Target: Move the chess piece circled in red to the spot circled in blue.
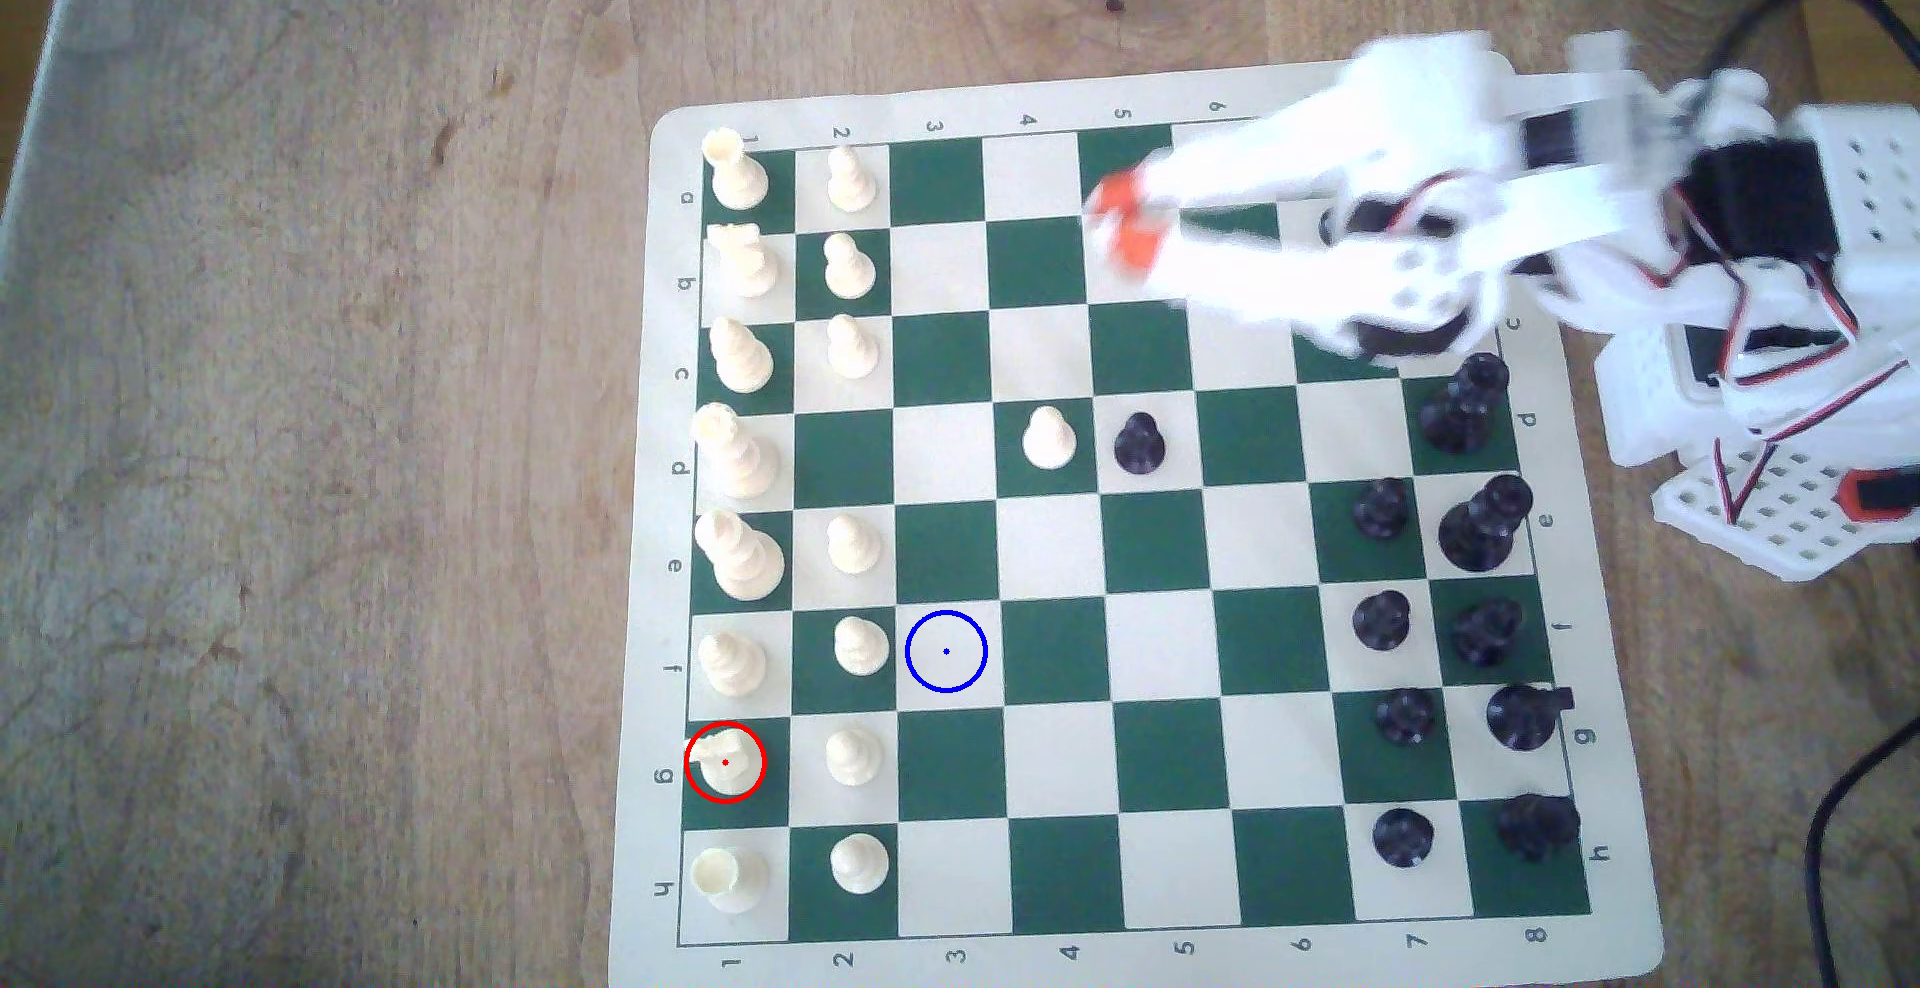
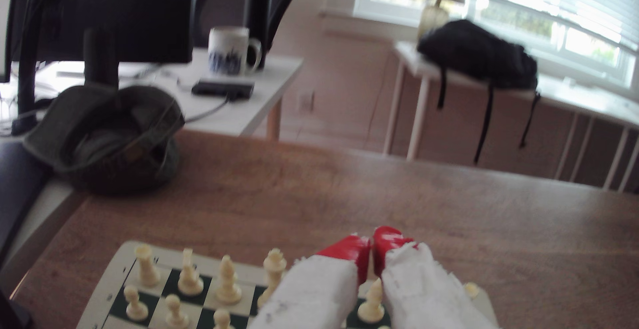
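Observation:
The chess piece (image 1: 725, 762), a cream knight, stands in a red ring on a dark green square in the column nearest the exterior view's left, second row from the bottom. In the wrist view the knight (image 2: 188, 273) stands second from the board's corner. The spot (image 1: 945, 651) is a cream square with a blue ring and dot, two columns right of it and one row up. My gripper (image 1: 1122, 220) hovers, blurred, over the board's upper right part, far from both. Its red fingertips (image 2: 356, 249) are pressed almost together, and my gripper (image 2: 371, 246) holds nothing.
Cream pieces (image 1: 852, 645) fill the board's two left columns and black pieces (image 1: 1382, 619) the two right ones. A cream pawn (image 1: 1047, 438) and a black pawn (image 1: 1139, 443) face each other mid-board. The arm's base (image 1: 1766, 344) and cables sit at the right. A dark hat (image 2: 110, 135) lies on the table's far corner.

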